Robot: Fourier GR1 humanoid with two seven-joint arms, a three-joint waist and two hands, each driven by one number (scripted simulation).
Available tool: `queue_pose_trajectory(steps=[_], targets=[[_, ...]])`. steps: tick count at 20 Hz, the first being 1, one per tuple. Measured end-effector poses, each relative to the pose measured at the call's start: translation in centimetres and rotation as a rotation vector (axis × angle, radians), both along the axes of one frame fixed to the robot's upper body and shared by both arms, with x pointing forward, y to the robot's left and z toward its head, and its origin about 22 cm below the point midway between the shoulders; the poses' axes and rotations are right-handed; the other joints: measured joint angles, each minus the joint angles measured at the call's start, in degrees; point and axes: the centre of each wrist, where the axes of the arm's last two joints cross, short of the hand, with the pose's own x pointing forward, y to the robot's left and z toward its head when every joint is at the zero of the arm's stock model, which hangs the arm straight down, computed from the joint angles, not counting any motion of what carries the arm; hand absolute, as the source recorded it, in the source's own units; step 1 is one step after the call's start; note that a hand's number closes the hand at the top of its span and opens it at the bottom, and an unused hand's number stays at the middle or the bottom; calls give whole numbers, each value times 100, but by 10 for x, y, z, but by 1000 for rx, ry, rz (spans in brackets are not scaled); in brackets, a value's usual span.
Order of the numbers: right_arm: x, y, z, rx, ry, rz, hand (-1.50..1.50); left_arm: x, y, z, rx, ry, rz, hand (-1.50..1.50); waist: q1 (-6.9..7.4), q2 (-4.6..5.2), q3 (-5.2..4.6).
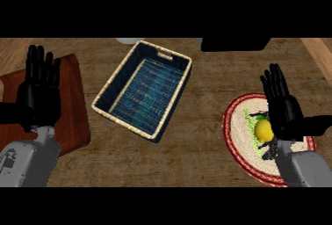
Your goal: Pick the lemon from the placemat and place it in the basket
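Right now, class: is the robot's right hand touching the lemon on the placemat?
Cannot tell. In the head view the right hand overlaps the lemon on the placemat, but looking steeply down shows neither contact nor a gap.

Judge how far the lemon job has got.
Nothing looks done: the lemon lies on the round placemat, and the basket holds nothing. In hand: the right hand stands beside the lemon, fingers straight. Left: grasping, carrying, placing. The left hand rests open.
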Motion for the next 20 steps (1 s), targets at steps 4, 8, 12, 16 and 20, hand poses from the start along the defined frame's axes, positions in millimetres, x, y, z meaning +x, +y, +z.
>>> queue_pose_trajectory(steps=[4,8,12,16,20], targets=[[-6,-39,5,-68,27,-61,150,-6,3,-2,147,28,-112,0,18,49,-46],[-11,-69,14,-254,-13,-15,150,-12,4,-12,331,84,-273,0,1,88,-62],[-10,-29,-14,-333,-67,26,-150,-18,-3,-22,414,121,-385,0,98,101,-69],[-9,10,-23,-468,-48,-90,-150,-21,-3,-26,441,144,-428,0,110,88,-82],[-5,5,-15,-663,7,-244,-150,-23,5,-27,456,161,-431,0,74,61,-101]])
